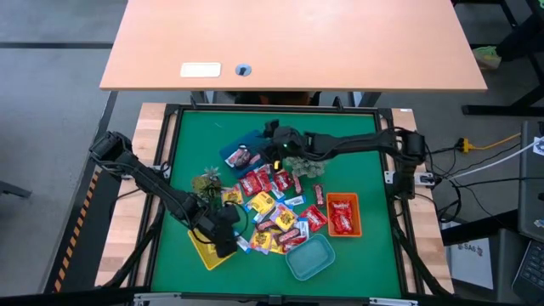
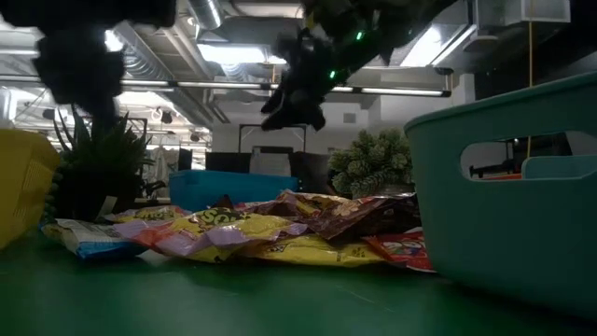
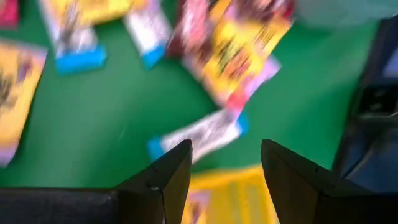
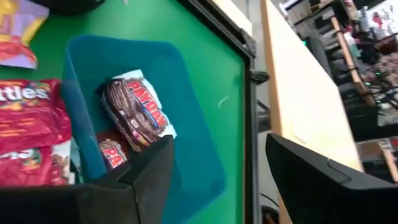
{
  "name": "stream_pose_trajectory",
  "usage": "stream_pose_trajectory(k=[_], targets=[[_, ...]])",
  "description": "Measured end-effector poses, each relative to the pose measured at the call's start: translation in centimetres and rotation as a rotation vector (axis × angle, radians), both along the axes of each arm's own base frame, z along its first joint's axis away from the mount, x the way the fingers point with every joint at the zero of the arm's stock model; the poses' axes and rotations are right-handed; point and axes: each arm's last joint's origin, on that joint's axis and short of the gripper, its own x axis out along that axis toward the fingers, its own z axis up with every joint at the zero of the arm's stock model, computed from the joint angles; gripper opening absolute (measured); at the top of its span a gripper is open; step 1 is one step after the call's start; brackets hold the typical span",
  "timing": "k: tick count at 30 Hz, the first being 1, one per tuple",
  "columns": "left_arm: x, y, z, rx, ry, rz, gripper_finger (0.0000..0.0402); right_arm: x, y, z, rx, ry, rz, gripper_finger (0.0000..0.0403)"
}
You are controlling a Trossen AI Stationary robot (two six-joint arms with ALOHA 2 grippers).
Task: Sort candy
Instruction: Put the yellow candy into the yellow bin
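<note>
R gripper (image 4: pixel 214 171): jaws wide, nothing btwn; blue tray (image 4: pixel 193 149) w/ brown candy (image 4: pixel 134 112) just ahead, bare mat beyond. L gripper (image 3: pixel 224 168): gap clear; candy pile (image 3: pixel 239 46) ahead, yellow tray (image 1: pixel 204 252) under it.
</note>
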Motion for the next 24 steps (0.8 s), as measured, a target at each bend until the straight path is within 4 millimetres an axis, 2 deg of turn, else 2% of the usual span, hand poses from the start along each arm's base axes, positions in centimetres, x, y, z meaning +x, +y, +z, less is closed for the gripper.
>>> stream_pose_trajectory(k=[6,14,19,24], targets=[[1.2,-0.1,0.9,0.034,-0.157,-0.06,0.0179,-2.2,3.2,3.7,-0.012,0.013,0.054,0.0249],[2.3,1.6,1.2,0.273,-0.248,-0.056,0.0179,-7.4,7.2,8.3,-0.002,0.085,0.12,0.0248],[2.9,2.5,0.5,0.483,-0.229,-0.17,0.0179,-10.5,8.8,9.8,0.093,0.132,0.11,0.0248],[3.8,2.7,-1.8,0.666,-0.14,-0.366,0.0179,-12.4,9.7,10.0,0.189,0.202,0.096,0.0248]])
